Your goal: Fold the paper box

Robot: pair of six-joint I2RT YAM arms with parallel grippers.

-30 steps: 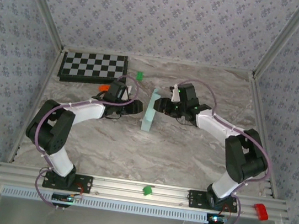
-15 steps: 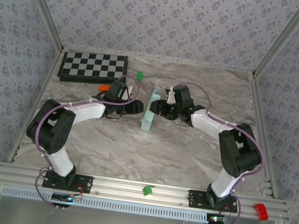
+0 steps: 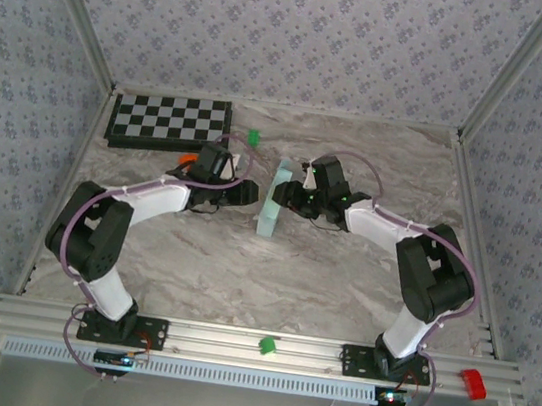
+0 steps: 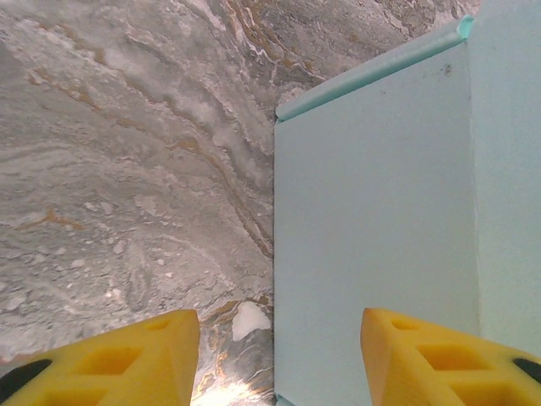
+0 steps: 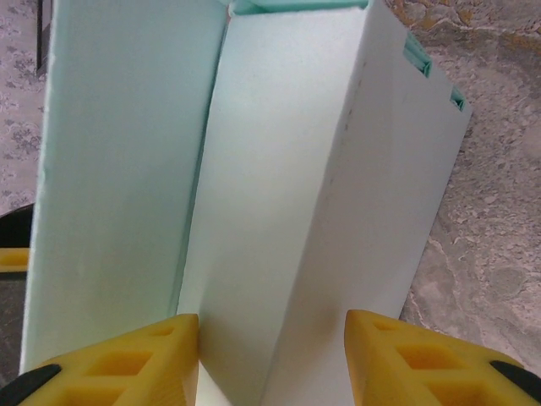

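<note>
paper box (image 3: 273, 200) stands on edge mid-tabletop (image 3: 271, 274), between the two arms and well apart from the checkerboard (image 3: 169, 122). Partly formed, I'd say: the right wrist view shows panels (image 5: 287, 194) creased up into walls meeting at a corner, with tabs loose along the far edge. Ends don't look closed.

Left gripper (image 3: 248, 193) is just beside the box's left face, fingers wide, with the panel edge (image 4: 380, 228) in the gap, unclamped. Right gripper (image 3: 290, 194) is at the right face, fingers wide astride the fold, no visible pinch.

Remaining, probably: square up, tuck the tabs, close the flaps.
</note>
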